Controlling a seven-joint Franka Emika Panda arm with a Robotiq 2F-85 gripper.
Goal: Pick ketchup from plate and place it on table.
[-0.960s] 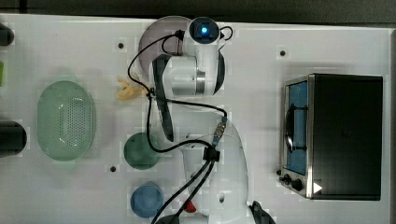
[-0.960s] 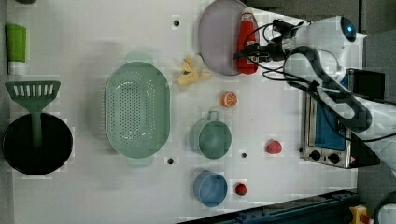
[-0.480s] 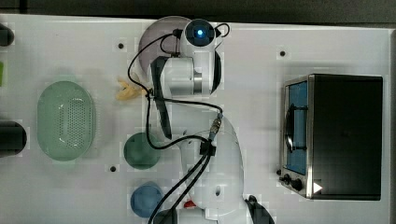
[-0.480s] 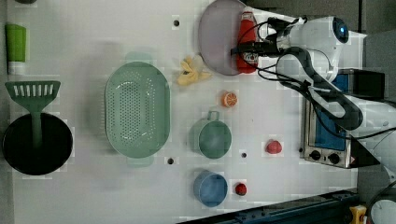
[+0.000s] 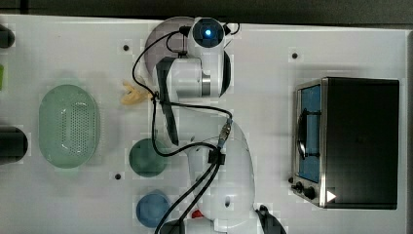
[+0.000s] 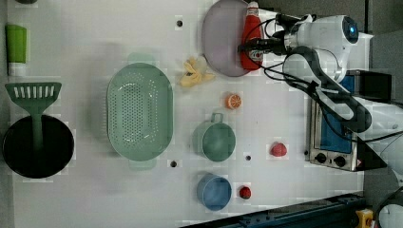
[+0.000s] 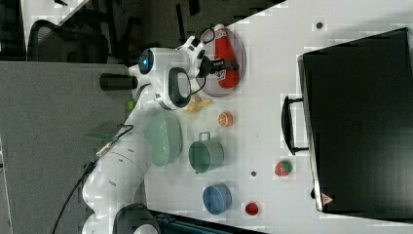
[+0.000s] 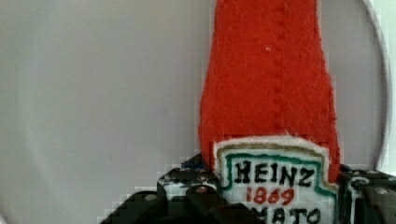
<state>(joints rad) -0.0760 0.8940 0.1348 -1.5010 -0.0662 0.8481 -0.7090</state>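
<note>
Surface: white flat table (image 6: pixel 119 199), screw-holed, crowded with toys.
Top view: white arm over round lilac-grey plate (image 5: pixel 158 39); black toaster oven (image 5: pixel 350 141) well apart.
Left view: black gripper (image 6: pixel 252 46) had come down across slim red ketchup bottle (image 6: pixel 250 40), lying on the plate's right edge.
Right view: orange slice (image 7: pixel 225 118) and yellow peel (image 7: pixel 197 105) near the plate.
Wrist view: fingers (image 8: pixel 187 186) flanked the label, narrowing since a second ago; firm clamp not certain. Lift-off looked imminent.
</note>
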